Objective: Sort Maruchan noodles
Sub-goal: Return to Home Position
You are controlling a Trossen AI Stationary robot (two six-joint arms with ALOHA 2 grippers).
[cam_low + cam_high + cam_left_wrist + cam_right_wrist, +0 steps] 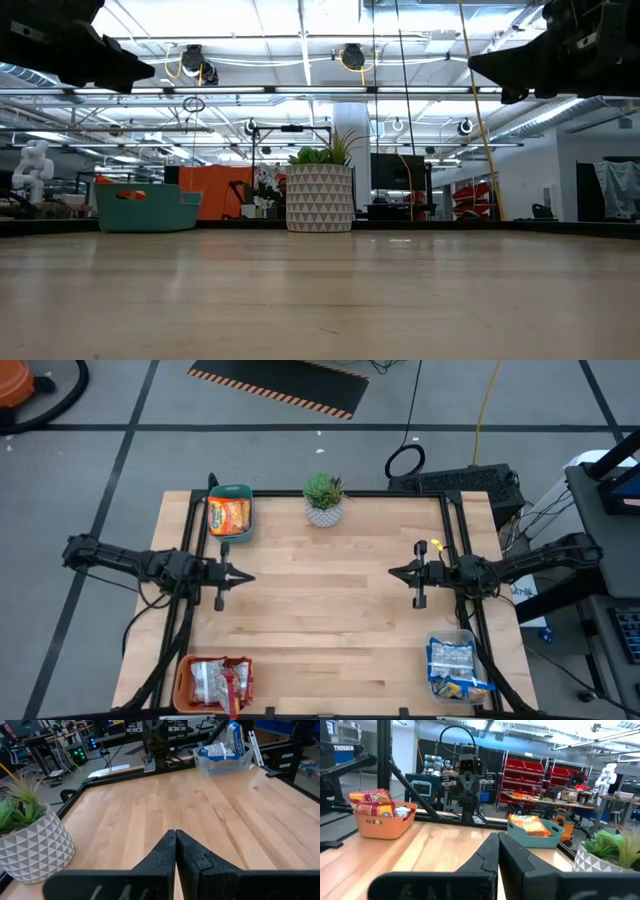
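Three bins stand on the counter [320, 610], one at each of three corners, and one plant [324, 500] stands at the middle of the far edge. No noodle packs lie loose on the wood; all are in bins. The teal bin [230, 515] at the far left holds the orange packs [228, 516]. The orange bin [190, 682] at the near left holds the red and silver packs [220, 680]. The clear bin [440, 685] at the near right holds the blue packs [452, 658]. The packs overlap, so the number in each bin cannot be told.

The left end effector [248, 576] hangs over the left side of the counter, pointing inward, with its fingers pressed together and nothing between them. The right end effector [393, 572] faces it from the right side, fingers likewise together and empty. The two are well apart, and neither touches a bin or the wood.
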